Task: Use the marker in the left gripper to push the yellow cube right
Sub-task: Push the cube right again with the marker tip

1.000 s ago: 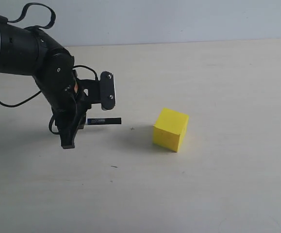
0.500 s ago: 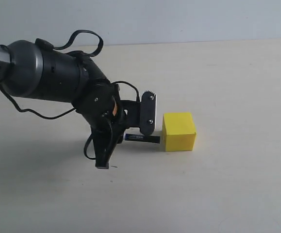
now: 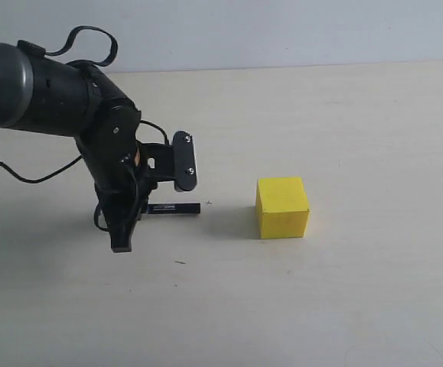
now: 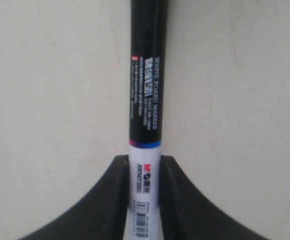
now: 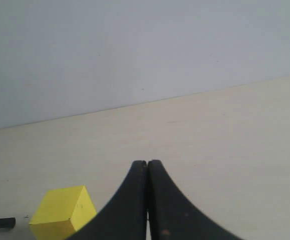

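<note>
The yellow cube rests on the pale table, right of centre; the right wrist view shows this cube too. My left gripper is shut on the marker, which sticks out level toward the cube. Its black end stops a short gap left of the cube, not touching it. In the left wrist view the marker runs straight out between the fingers of the left gripper. My right gripper is shut on nothing and does not show in the exterior view.
A grey wall borders the table's far edge. Black cables loop over and behind the left arm. A few small dark specks mark the table near the arm.
The left arm swung right and the marker pushed the cube rightward, turning it square. The arm has since drawn back left, leaving a gap between marker and cube.
</note>
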Motion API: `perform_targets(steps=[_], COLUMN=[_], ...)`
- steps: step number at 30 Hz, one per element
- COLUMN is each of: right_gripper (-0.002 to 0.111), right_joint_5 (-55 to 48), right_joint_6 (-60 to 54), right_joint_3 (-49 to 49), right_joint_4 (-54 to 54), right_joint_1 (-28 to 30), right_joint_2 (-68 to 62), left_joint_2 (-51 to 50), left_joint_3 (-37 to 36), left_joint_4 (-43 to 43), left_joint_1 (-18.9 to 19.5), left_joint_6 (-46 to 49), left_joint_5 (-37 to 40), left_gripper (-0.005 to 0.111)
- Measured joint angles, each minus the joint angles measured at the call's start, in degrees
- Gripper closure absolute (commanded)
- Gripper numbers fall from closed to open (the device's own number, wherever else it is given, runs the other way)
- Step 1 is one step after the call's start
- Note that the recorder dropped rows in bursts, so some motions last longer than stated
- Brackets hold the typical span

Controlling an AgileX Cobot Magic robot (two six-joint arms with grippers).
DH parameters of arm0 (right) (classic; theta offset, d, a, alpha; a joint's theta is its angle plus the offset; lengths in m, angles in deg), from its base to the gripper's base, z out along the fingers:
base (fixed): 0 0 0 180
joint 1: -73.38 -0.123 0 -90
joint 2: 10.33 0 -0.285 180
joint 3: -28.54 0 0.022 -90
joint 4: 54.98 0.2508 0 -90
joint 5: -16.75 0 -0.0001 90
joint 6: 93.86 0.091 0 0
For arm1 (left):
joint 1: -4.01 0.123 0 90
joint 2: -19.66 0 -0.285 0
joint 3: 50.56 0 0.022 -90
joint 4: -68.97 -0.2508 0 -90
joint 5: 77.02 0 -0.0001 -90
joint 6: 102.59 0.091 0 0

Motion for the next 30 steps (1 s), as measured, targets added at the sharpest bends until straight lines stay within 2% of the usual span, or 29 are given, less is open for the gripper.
perform_targets(steps=[5,10,14,21,25,30], right_gripper=[0.108,0.108,0.108,0.108,0.108,0.108], right_joint_5=[0.0,0.0,0.0,0.0,0.0,0.0], right_joint_6=[0.0,0.0,0.0,0.0,0.0,0.0], right_joint_3=[0.0,0.0,0.0,0.0,0.0,0.0], right_joint_4=[0.0,0.0,0.0,0.0,0.0,0.0], right_joint_1=[0.0,0.0,0.0,0.0,0.0,0.0], right_joint_2=[0.0,0.0,0.0,0.0,0.0,0.0], left_joint_2=[-2.33,-6.24,-6.47,-6.47,-6.47,-6.75], left_joint_3=[2.29,9.8,11.73,11.84,11.84,12.23], left_joint_4=[0.83,2.84,3.06,3.06,3.06,3.72], left_joint_1=[-5.73,-10.72,-10.54,-5.58,-4.58,-8.42], left_joint_6=[0.0,0.1,0.1,0.1,0.1,0.5], left_joint_5=[-4.74,-4.11,0.38,8.76,7.94,2.04], left_gripper=[0.107,0.107,0.107,0.107,0.107,0.107])
